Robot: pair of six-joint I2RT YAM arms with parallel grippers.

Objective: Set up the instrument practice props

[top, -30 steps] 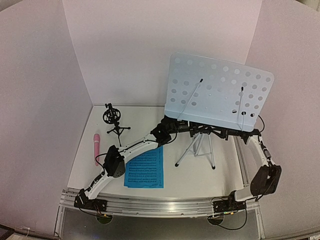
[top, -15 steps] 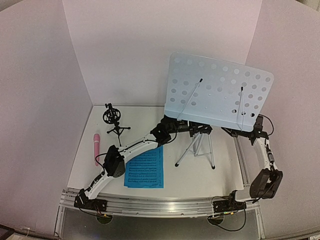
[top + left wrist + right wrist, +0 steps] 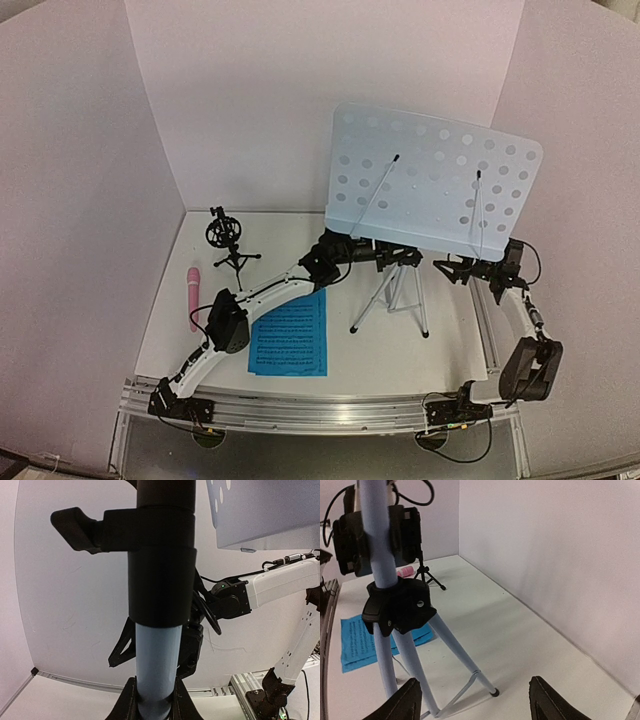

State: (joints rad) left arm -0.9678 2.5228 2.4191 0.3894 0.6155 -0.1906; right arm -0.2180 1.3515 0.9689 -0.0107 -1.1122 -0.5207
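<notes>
The pale-blue perforated music stand point(image 3: 435, 190) stands upright on its silver tripod legs point(image 3: 395, 300) at the table's middle right. My left gripper point(image 3: 385, 257) is shut on the stand's pale-blue pole point(image 3: 155, 665), just under a black collar. My right gripper point(image 3: 445, 268) hangs open to the right of the pole, touching nothing; its fingers point(image 3: 402, 702) frame table and a splayed leg of the stand. Blue sheet music point(image 3: 292, 335) lies flat near the front. The pink microphone point(image 3: 192, 295) lies at the left, and beside it stands the small black tripod mic mount point(image 3: 228, 240).
White walls close in the table at the back and on both sides. An aluminium rail point(image 3: 330, 410) runs along the near edge, carrying both arm bases. The stand's black leg hub point(image 3: 397, 607) and one splayed leg point(image 3: 465, 655) lie close to my right gripper.
My right gripper has opened, come off the stand under the desk and drawn back to the right. The stand's desk has shifted slightly left. The left gripper keeps its hold on the pole.
</notes>
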